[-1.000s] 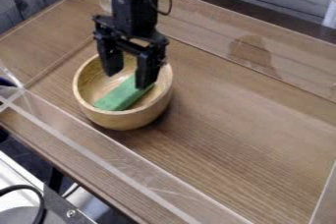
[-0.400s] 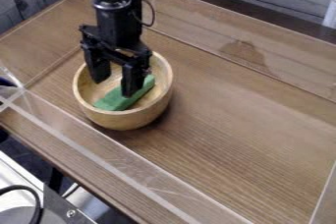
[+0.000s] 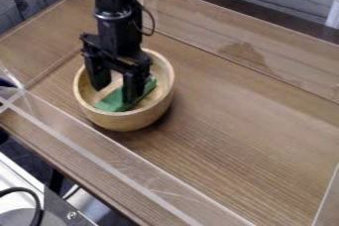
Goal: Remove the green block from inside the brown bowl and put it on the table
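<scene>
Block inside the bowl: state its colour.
Bright green block, seen in the camera view, between the open gripper fingers.

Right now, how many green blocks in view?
1. The green block lies inside the brown bowl, between the fingers of the open gripper. The gripper covers part of the bowl's inside, so something small could be hidden there.

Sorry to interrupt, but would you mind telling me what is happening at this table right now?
A single robot arm has its gripper inside the brown bowl, jaws open and pointing down over the green block. The block lies in the bowl, not yet gripped or lifted. It is meant to go onto the table.
</scene>
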### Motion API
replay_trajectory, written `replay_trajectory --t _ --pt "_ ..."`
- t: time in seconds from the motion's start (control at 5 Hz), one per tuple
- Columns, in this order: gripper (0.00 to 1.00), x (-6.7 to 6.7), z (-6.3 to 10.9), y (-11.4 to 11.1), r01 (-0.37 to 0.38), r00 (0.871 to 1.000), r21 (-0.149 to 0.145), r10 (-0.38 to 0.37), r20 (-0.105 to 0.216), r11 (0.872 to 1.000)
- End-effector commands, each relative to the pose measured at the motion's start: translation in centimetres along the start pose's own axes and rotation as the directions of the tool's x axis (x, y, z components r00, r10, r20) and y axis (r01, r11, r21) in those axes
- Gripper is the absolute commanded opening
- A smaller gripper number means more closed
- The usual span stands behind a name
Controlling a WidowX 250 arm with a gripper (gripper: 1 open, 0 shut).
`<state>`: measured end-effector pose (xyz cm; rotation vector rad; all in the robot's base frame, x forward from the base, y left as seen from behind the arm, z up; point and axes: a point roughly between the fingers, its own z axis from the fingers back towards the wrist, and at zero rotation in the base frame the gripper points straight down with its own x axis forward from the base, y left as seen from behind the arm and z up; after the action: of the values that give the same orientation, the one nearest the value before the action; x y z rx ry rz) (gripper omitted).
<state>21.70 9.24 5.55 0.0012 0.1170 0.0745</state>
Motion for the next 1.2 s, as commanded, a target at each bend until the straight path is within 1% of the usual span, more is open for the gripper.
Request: replay_trajectory --t 0.0,1.0 --pt "1.0 0.42 0.42 0.45 -0.01 1.0 0.014 0.009 0.025 1.0" --pt "1.0 0.54 -0.5 0.35 -0.028 1.0 0.015 0.028 0.009 1.0"
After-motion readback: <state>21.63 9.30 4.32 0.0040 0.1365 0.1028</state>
